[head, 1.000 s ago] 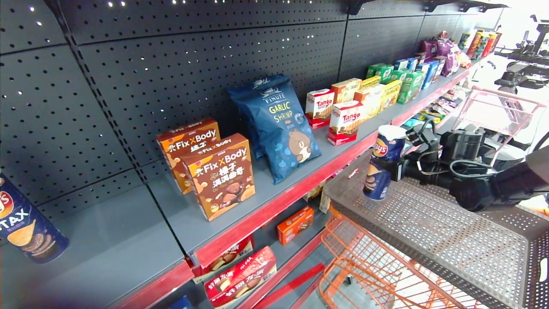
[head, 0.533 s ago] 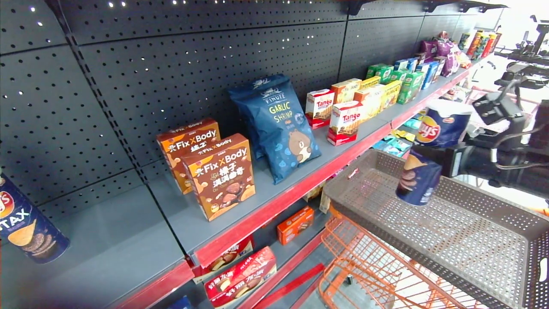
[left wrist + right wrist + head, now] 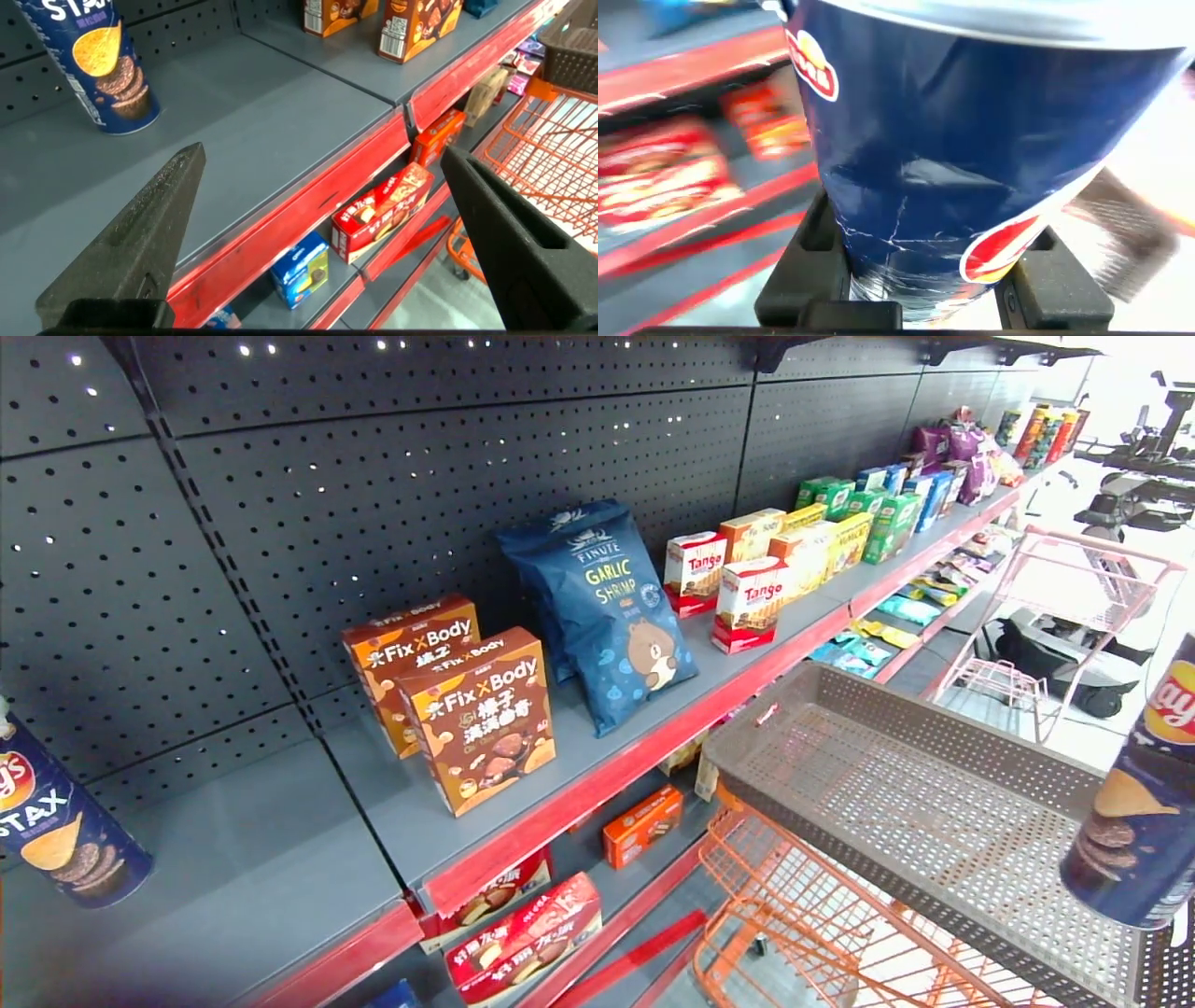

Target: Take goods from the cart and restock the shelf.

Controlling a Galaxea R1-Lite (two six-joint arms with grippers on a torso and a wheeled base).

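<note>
One can [image 3: 1144,803], roughly upright, is clamped in the right claw [image 3: 934,271] at the tray's [image 3: 887,784] near right corner. Bare shelf [image 3: 233,868] lies well off to its left; the left claw [image 3: 322,159] there gapes empty, so it's nearer.

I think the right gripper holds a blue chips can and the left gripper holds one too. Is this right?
Only partly. The right gripper does hold a blue chips can, but the left gripper is open and empty, as the left wrist view shows. The second can stands on the shelf.
</note>
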